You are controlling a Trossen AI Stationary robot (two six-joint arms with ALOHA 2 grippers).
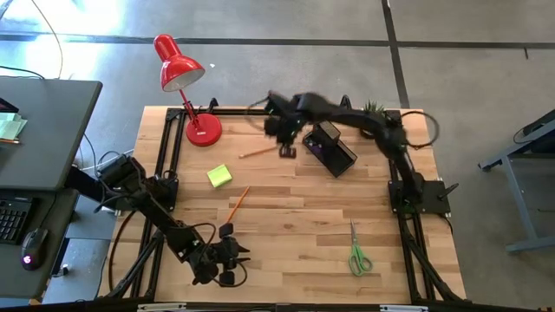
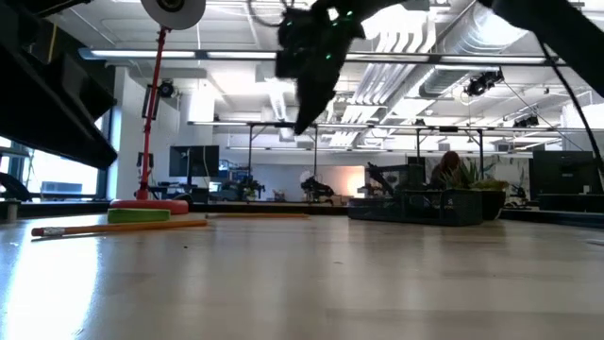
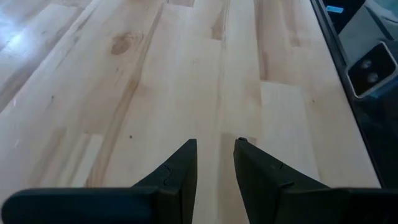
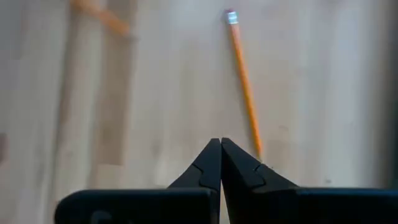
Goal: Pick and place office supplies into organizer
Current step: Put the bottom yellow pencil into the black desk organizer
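High view looks straight down on table; low view sits at tabletop, level. Both share lamp at 11 o'clock.

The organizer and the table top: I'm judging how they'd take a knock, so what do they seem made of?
The organizer looks like black metal, matte; any mesh pattern is too small to confirm from above. The table top looks like pale wood planks joined in strips, with visible grain and a knot in the left wrist view, and a soft sheen that suggests a sealed finish.
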